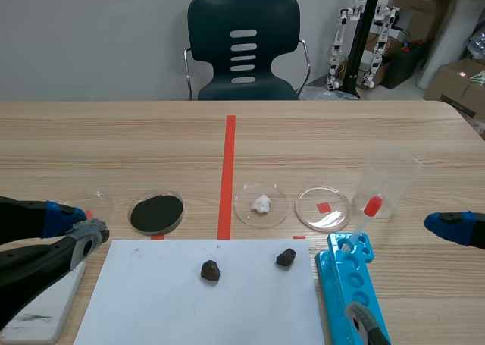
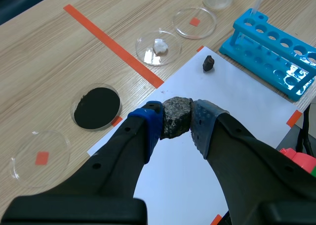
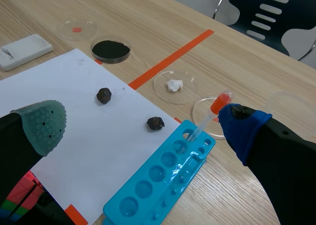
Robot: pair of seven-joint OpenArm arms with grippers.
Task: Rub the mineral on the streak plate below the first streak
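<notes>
Nearest you on the left, the streak plate [image 1: 39, 308] lies flat on the tabletop [image 1: 114, 144], just beside the left edge of the white paper sheet [image 1: 189, 303], with a thin dark streak [image 1: 33, 317] near its closest end. Your left arm crosses above part of the plate. The left tool [image 2: 176, 123] is clenched on the mineral [image 2: 176, 115], a rough grey-brown lump pinched between the blue and grey pads. In the left wrist view it hangs over the sheet's left part. Whether it touches anything below, you cannot tell.

On the near right, a blue tube rack [image 1: 351, 293] sits against the sheet's right edge, with a red-bulbed dropper [image 1: 370, 207] standing in its far end. Your right tool [image 3: 143, 125] is released, fingers wide apart, held out beyond the rack on the right.

On the sheet lie two small dark rocks [image 1: 210, 270] [image 1: 286, 257], well apart.

Just past the sheet stands a row of clear dishes: one at the left [image 1: 97, 202], one filled with black powder [image 1: 156, 213], one holding a white lump [image 1: 261, 204], and one over a red square [image 1: 323, 207]. A clear cup [image 1: 388, 180] stands beside the last one.

Beyond the tabletop is a dark chair [image 1: 244, 45].
</notes>
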